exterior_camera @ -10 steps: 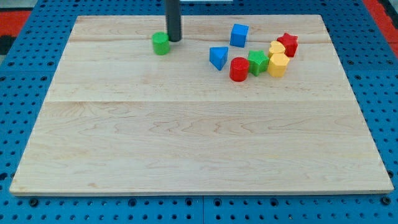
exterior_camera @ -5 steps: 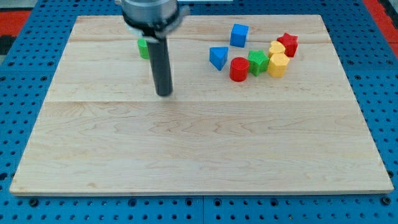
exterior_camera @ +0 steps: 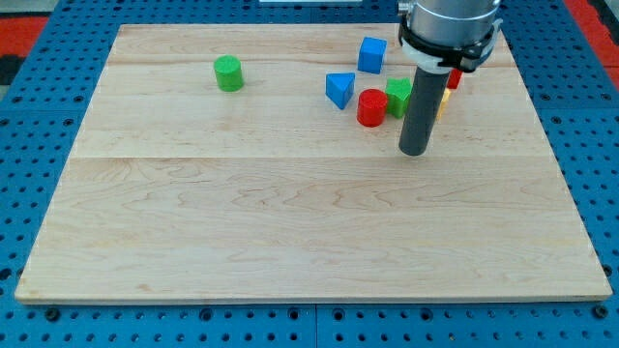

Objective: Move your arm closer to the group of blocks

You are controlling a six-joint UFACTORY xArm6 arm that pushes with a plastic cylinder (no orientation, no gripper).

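Note:
My tip [exterior_camera: 414, 152] rests on the wooden board [exterior_camera: 290, 213], just below the group of blocks at the view's upper right. The group holds a red cylinder [exterior_camera: 371, 107], a green block [exterior_camera: 397, 96], a blue triangular block [exterior_camera: 338, 90] and a blue cube [exterior_camera: 372, 54]. The rod covers most of a yellow block [exterior_camera: 444, 98] and a red block [exterior_camera: 454, 77] behind it. The tip is close below and right of the red cylinder, not touching it. A lone green cylinder [exterior_camera: 228, 73] sits far to the left.
The board lies on a blue pegboard surface [exterior_camera: 39, 193]. The arm's grey body [exterior_camera: 450, 24] hangs over the board's top right part.
My tip has swept from beside the green cylinder at the upper left, down and then far right, to just below the block group. The green cylinder has shifted slightly left.

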